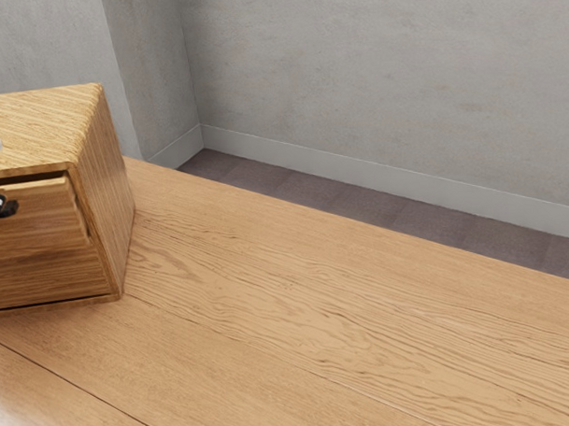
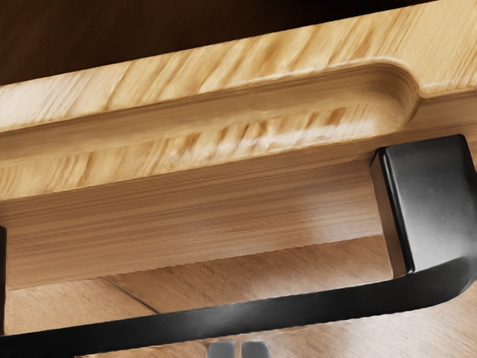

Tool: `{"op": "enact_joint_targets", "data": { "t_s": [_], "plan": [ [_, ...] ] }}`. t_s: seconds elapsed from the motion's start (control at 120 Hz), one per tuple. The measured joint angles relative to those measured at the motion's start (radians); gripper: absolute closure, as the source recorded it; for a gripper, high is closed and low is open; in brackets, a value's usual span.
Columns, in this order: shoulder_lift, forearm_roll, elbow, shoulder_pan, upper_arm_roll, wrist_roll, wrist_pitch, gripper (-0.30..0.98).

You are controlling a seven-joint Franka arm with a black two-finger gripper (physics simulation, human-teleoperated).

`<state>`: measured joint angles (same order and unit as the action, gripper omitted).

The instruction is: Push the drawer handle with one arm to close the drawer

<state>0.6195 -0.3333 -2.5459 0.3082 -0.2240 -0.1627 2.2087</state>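
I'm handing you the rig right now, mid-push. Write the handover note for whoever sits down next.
Gripper: shut, with nothing between its fingertips, at the outer side of the black handle. I cannot tell whether they touch.
Drawer: in the wooden cabinet at the exterior view's left, with a dark gap above its front.
Done: gripper brought near the handle.
Left: drawer not yet closed; push the handle toward the cabinet, then check the gap.
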Motion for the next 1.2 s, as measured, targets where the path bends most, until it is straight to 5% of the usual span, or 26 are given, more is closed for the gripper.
{"op": "enact_joint_targets", "data": {
  "t_s": [0.858, 0.908, 1.042, 1.2],
  "plan": [
    [-0.141, 0.055, 0.073, 0.035, 0.000, 0.072, 0.099, 0.79],
    [-0.087, 0.085, 0.053, 0.031, 0.027, 0.077, 0.099, 0.71],
    [0.076, 0.165, 0.008, -0.024, 0.117, 0.045, 0.048, 0.78],
    [0.125, 0.342, 0.044, -0.032, 0.339, -0.049, -0.037, 0.43]
  ]
}}
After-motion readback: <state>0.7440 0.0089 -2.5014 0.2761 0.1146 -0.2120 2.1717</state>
